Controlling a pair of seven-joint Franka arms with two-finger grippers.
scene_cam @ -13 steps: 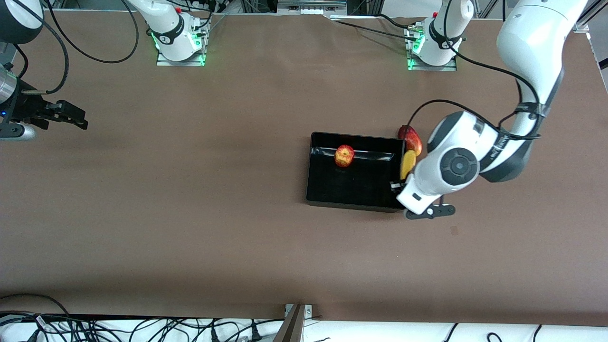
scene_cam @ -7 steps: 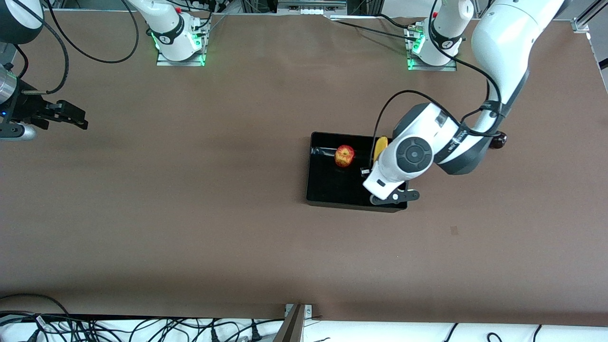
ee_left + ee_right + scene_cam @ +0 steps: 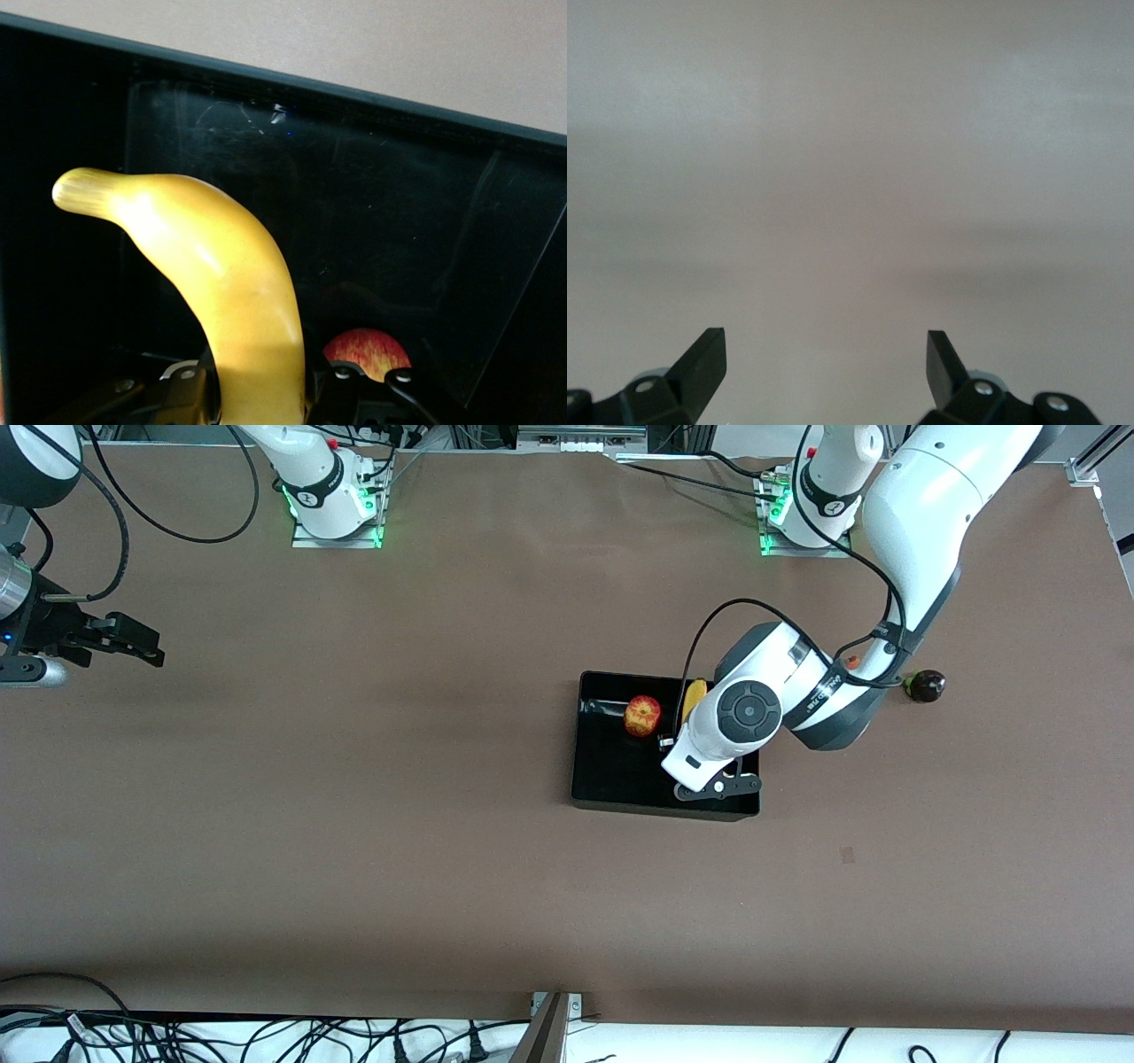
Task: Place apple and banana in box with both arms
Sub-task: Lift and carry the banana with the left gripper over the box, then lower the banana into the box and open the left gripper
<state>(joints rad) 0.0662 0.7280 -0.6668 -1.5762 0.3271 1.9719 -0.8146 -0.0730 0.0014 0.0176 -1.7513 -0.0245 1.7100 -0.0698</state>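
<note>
- The left gripper (image 3: pixel 671 742) hangs over the box (image 3: pixel 620 779), above the end of it that lies toward the left arm's end of the counter (image 3: pixel 354 824).
- It is clamped on the banana (image 3: pixel 221 292): in the left wrist view the black fingers (image 3: pixel 190 385) sit against the fruit's lower part on both sides, with no gap showing.
- The banana rises out of the grip in a curve, its stem end free in the air above the box's dark floor; in the front view only a short yellow strip (image 3: pixel 693 698) shows beside the arm's wrist.
- The apple (image 3: pixel 642 716) lies inside the box, near the wall that is farther from the front camera; in the left wrist view it (image 3: pixel 368 351) shows past the held banana, apart from it.
- The box rests on the brown counter near its middle, open side up.
- A small dark round fruit (image 3: pixel 924 685) sits on the counter toward the left arm's end, well apart from the box.
- The right gripper (image 3: pixel 824 359) waits above bare counter at the right arm's end, its two fingers (image 3: pixel 700 359) spread wide and holding nothing; the front view shows it (image 3: pixel 133 642) at the counter's edge.
</note>
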